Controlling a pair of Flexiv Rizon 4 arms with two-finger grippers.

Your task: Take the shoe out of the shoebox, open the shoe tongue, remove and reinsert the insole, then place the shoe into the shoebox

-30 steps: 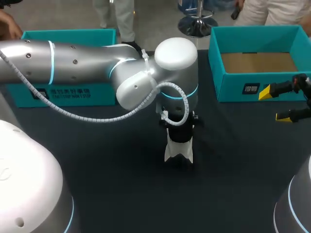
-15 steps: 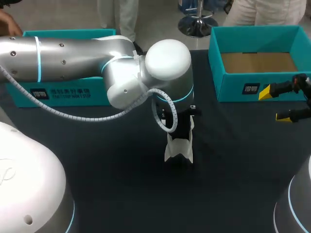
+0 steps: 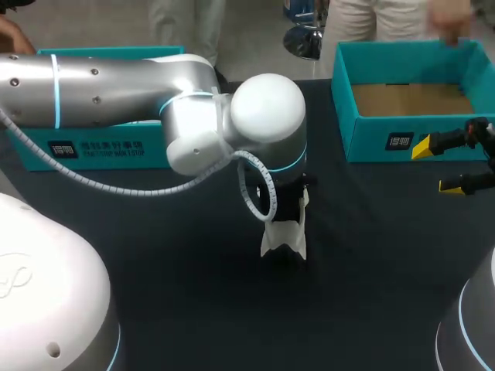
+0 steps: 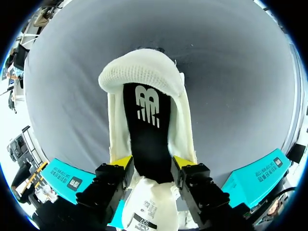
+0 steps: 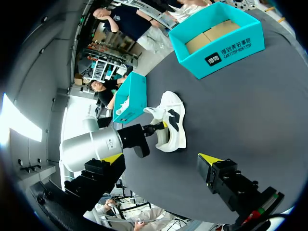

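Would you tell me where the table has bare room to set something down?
Free: the table in front of the shoe, and the strip between shoe and shoebox. Crowded: the middle, where the left arm hangs over the shoe.

We record a dark, matte surface [image 3: 193, 294] with three items resting directly on it. A white shoe [image 3: 283, 236] stands on its sole near the middle. An open teal shoebox [image 3: 371, 139], its brown cardboard floor visible, sits toward the far right corner. A second teal box [image 3: 100, 151] sits at the far left. Both boxes stand well apart from the shoe.
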